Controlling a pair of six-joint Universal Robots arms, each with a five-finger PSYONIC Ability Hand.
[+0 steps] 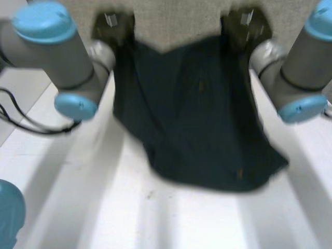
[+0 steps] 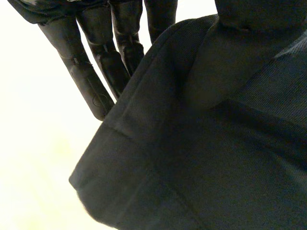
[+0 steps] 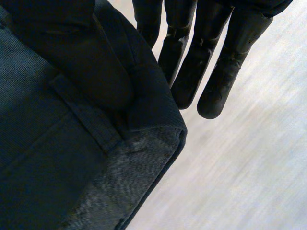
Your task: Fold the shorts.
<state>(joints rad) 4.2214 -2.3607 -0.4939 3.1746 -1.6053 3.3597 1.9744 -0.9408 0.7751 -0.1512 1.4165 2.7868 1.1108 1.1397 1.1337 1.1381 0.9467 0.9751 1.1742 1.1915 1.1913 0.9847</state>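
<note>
Shorts (image 1: 197,114), dark, hang spread between both hands above the white table (image 1: 155,218), the lower edge sagging toward the table's near side. I cannot tell whether that edge touches. No fold looks made yet, so the whole folding seems left to do. The left hand (image 1: 111,26) pinches one far corner, thumb on the cloth, straight fingers (image 2: 86,81) behind it. The right hand (image 1: 244,26) pinches the other corner likewise, its fingers (image 3: 216,81) reaching past the hemmed edge. Bare table surrounds the shorts, which leaves room to lay them flat.

The left arm (image 1: 62,57) and right arm (image 1: 303,67) reach toward the far side. The left hand (image 2: 96,62) and right hand (image 3: 201,67) each pinch the shorts (image 1: 197,119) between thumb and straight fingers.
</note>
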